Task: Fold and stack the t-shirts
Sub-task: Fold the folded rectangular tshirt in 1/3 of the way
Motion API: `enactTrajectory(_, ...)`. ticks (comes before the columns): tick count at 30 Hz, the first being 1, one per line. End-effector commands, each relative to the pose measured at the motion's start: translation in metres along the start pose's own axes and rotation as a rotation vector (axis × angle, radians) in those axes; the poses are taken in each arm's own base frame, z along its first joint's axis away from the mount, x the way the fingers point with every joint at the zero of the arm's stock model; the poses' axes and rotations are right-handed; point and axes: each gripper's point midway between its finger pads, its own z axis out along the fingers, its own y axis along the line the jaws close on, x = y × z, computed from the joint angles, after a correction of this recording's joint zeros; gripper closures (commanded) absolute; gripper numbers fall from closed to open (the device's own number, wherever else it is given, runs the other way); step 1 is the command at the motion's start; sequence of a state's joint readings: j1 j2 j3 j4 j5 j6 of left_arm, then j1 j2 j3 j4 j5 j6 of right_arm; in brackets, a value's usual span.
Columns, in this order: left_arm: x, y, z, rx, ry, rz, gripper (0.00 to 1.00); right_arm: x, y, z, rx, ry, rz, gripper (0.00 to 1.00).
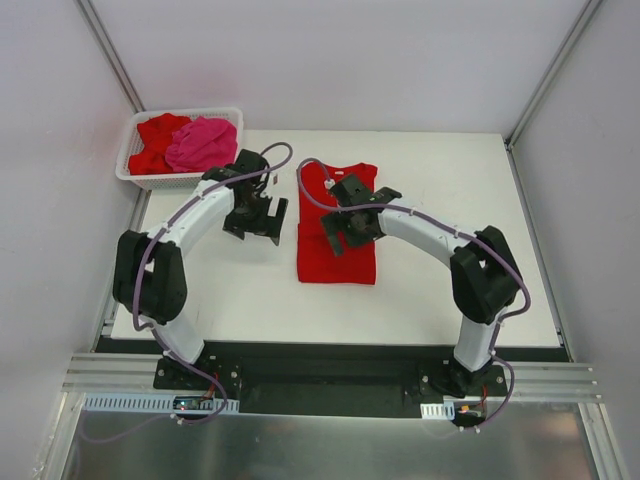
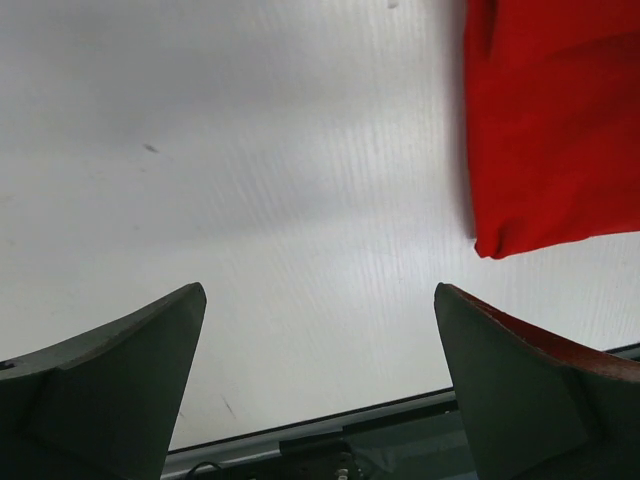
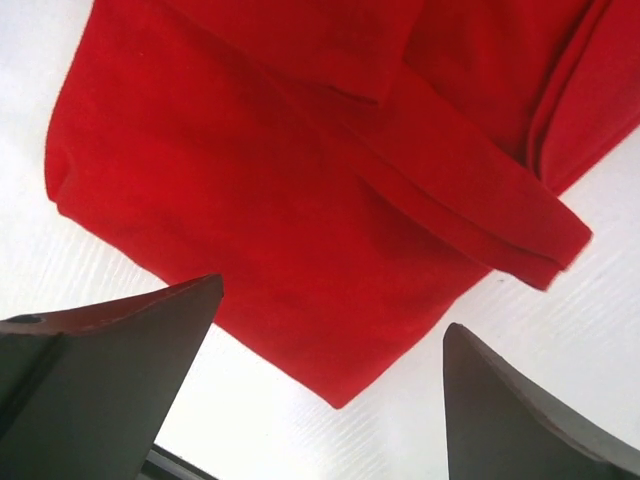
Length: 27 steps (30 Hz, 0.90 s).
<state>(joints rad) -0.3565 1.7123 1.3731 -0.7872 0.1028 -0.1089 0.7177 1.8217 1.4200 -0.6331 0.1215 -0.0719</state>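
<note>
Red t-shirt (image 1: 337, 260) lies mid-table, long axis near-to-far, collar far; more t-shirts (image 1: 200, 143) fill the far-left basket (image 1: 135, 178). Left wrist: left gripper (image 2: 318, 290) gapes empty over table (image 2: 250, 150). Right wrist: right gripper (image 3: 332, 305) spread wide above that t-shirt

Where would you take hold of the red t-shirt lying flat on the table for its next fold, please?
I would pinch the near hem of the red t-shirt at its two corners, coming from above on the robot's side. It lies as a long narrow strip running away from the robot, sides already folded in, so lifting that hem toward the far end should halve it.
</note>
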Motion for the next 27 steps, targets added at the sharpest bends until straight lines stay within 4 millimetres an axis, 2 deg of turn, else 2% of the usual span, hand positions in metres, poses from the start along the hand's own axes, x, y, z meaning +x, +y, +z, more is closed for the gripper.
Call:
enactTrajectory(1,-0.003,0.022,-0.029,-0.044,-0.079,-0.018,0.01,-0.015,0.01,0.005,-0.034,-0.018,-0.005,0.02)
enactTrajectory(5,-0.006,0.026,-0.04,-0.05,-0.104,-0.03,0.01,-0.019,0.014,0.013,-0.043,-0.003,-0.003,0.02)
enactTrajectory(11,-0.001,0.029,-0.046,-0.063,-0.11,-0.024,0.01,-0.021,0.018,0.03,-0.062,0.036,0.015,0.03)
enactTrajectory(21,-0.002,0.026,-0.047,-0.052,-0.112,-0.017,0.01,-0.028,0.004,0.031,-0.002,0.025,0.034,0.03)
enactTrajectory(27,-0.004,0.023,-0.045,-0.032,-0.104,-0.018,0.01,-0.036,-0.012,0.022,0.084,-0.015,0.04,0.04)
